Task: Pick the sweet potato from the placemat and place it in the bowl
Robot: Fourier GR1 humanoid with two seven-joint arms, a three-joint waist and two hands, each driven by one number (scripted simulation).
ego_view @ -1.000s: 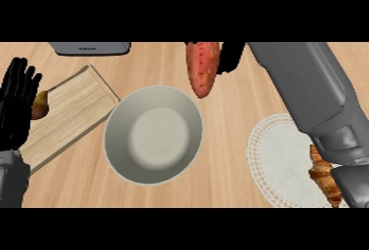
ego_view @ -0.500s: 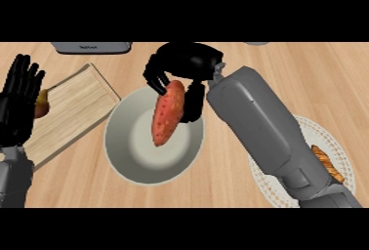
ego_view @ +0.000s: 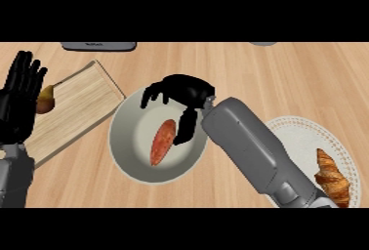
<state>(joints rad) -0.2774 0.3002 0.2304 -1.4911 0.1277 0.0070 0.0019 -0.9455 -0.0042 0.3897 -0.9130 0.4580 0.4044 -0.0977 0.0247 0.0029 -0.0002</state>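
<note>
The pale wooden desk (ego_view: pixel 288 73) with fine grain fills the view. On it, at centre, stands the round off-white bowl (ego_view: pixel 130 161), seen from above. To its left lies a light wooden cutting board (ego_view: pixel 75 105), set at an angle, with a small brown-and-yellow pear-like fruit (ego_view: pixel 47 99) at its far left edge, partly hidden by the left hand. To the right of the bowl lies the round white lacy placemat (ego_view: pixel 310 139), partly covered by the grey right forearm; a golden-brown croissant (ego_view: pixel 334 177) rests on its near right part.

The grey right forearm comes in from the near right and reaches over the bowl's far right rim. Its black right hand (ego_view: pixel 184 93) hangs above the far part of the bowl, fingers spread apart and drooping, holding nothing; one finger points down just beside the sweet potato. The black left hand (ego_view: pixel 20 100) rests at the left edge, fingers straight and pointing to the far side.

The long orange-red sweet potato (ego_view: pixel 162 142) lies inside the bowl, lengthwise from far to near, apart from the placemat.

At the far edge a flat dark grey object (ego_view: pixel 99 46) shows faint light marks on it, too small to read. Another grey object (ego_view: pixel 264 43) barely shows at the far edge further right.
</note>
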